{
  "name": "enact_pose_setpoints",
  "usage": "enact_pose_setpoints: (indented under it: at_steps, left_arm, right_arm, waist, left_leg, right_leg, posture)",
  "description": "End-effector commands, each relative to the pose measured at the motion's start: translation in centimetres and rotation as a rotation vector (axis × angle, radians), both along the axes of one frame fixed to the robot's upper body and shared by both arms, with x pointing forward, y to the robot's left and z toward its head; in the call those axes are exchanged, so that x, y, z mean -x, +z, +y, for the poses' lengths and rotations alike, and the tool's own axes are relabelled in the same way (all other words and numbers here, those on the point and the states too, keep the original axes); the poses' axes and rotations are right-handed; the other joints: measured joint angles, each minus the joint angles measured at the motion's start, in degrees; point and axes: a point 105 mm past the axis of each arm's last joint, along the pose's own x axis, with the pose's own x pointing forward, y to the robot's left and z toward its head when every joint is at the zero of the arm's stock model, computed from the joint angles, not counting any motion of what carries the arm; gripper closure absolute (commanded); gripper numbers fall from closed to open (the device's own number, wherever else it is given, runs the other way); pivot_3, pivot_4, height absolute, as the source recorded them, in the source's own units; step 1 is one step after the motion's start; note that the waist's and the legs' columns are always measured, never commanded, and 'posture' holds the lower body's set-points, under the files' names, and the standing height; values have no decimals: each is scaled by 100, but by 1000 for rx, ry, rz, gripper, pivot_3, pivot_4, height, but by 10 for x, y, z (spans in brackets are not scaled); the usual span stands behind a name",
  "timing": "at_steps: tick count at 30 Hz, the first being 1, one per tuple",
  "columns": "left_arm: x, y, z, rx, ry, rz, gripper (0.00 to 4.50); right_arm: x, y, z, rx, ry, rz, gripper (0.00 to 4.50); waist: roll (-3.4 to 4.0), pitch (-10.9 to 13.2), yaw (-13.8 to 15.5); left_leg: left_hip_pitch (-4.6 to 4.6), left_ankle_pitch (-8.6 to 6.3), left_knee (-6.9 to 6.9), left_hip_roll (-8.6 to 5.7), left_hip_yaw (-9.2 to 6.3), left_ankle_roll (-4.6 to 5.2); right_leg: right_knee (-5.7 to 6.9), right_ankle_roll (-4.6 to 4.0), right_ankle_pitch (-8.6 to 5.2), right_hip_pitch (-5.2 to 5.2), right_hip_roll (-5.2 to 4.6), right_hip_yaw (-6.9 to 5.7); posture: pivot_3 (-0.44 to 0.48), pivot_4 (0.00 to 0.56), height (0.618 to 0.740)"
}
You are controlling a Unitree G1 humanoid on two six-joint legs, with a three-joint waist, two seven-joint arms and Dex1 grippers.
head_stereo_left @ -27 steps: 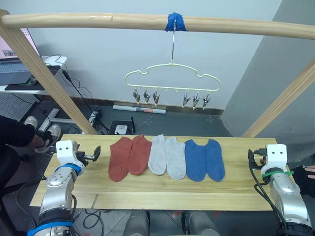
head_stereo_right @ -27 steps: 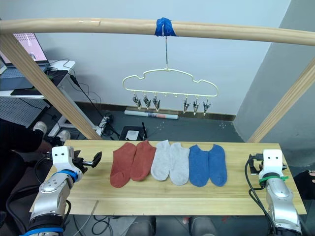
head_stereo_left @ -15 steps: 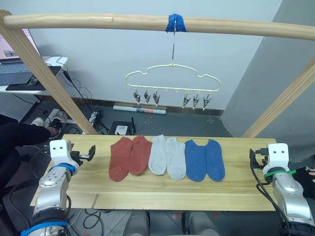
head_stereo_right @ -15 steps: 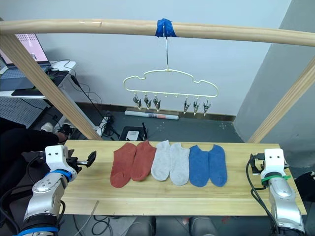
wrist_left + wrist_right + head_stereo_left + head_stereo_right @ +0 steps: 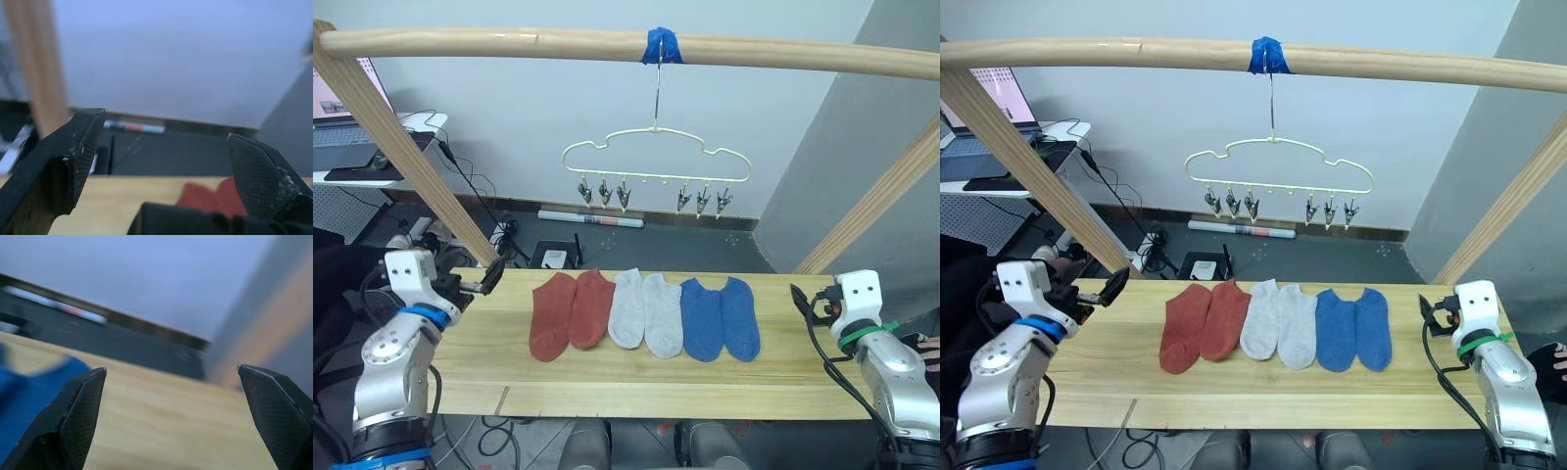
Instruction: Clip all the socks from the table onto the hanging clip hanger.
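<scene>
Six socks lie side by side on the table [image 5: 607, 382]: a rust-red pair [image 5: 570, 313], a light grey pair [image 5: 644, 311] and a blue pair [image 5: 720, 316]. Above and behind them the pale yellow clip hanger [image 5: 656, 157] hangs by its hook, its metal clips bare. My left gripper [image 5: 492, 277] hovers open at the table's far left corner, pointing toward the wall. At the table's right edge my right gripper [image 5: 800, 299] stands open, with a blue sock [image 5: 29, 396] ahead of it. Both hold nothing.
A wooden frame surrounds the table: a top bar [image 5: 509, 41] with blue tape [image 5: 663, 44] holding the hook, a slanted pole at left [image 5: 401, 147] and one at right [image 5: 881, 196]. A desk with a laptop [image 5: 352, 147] stands back left. A person's hand [image 5: 928, 343] shows at the right edge.
My left arm has risen, moving only a little sideways. The right gripper has shifted slightly inward. The socks and hanger have not moved.
</scene>
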Motion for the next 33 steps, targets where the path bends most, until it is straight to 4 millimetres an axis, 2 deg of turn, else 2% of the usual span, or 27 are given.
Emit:
enact_pose_setpoints:
  at_steps: [1,5,10,13,18,21,33]
  left_arm:
    - [-3,28,-43,-38,-171,-59,0]
    - [-21,42,-76,-45,-233,-116,0]
    - [-33,46,-93,-7,-261,-149,0]
    - [-34,47,-96,20,-263,-173,599]
    - [-42,43,-97,4,-243,-173,2124]
    - [-51,43,-95,27,-216,-189,2124]
    - [-73,43,-113,59,-245,-227,2124]
  right_arm:
    - [4,37,50,-106,309,-53,16]
    - [10,71,103,-160,603,-84,16]
    - [14,98,147,-191,774,-120,16]
    - [15,108,163,-211,818,-142,0]
    - [13,112,175,-215,847,-163,0]
    - [12,113,179,-213,861,-174,0]
    - [4,120,187,-215,870,-212,0]
  waist:
    - [3,5,0]
    - [5,12,2]
    - [4,12,-18]
    - [4,12,-16]
    - [3,13,-6]
    - [2,14,7]
    - [1,14,3]
  left_leg:
    - [-1,0,1,-1,0,0]
    - [-2,1,7,-2,-1,1]
    - [-8,0,10,-1,-2,2]
    - [-16,0,9,0,-2,2]
    - [-21,-1,8,0,-4,2]
    - [-19,0,11,-1,-7,2]
    - [-22,0,11,-1,-10,2]
  right_leg:
    - [-1,0,0,1,0,1]
    - [-1,7,4,1,2,0]
    - [-6,8,4,-2,5,0]
    - [-7,8,4,-9,5,-2]
    - [-12,8,4,-12,3,-5]
    - [-10,8,4,-8,3,-11]
    - [-9,8,5,-11,4,-15]
  posture:
    - [-1,165,740]
    - [-17,168,740]
    - [-31,167,740]
    - [-37,168,740]
    - [-30,170,740]
    - [-30,170,740]
    - [-18,161,740]
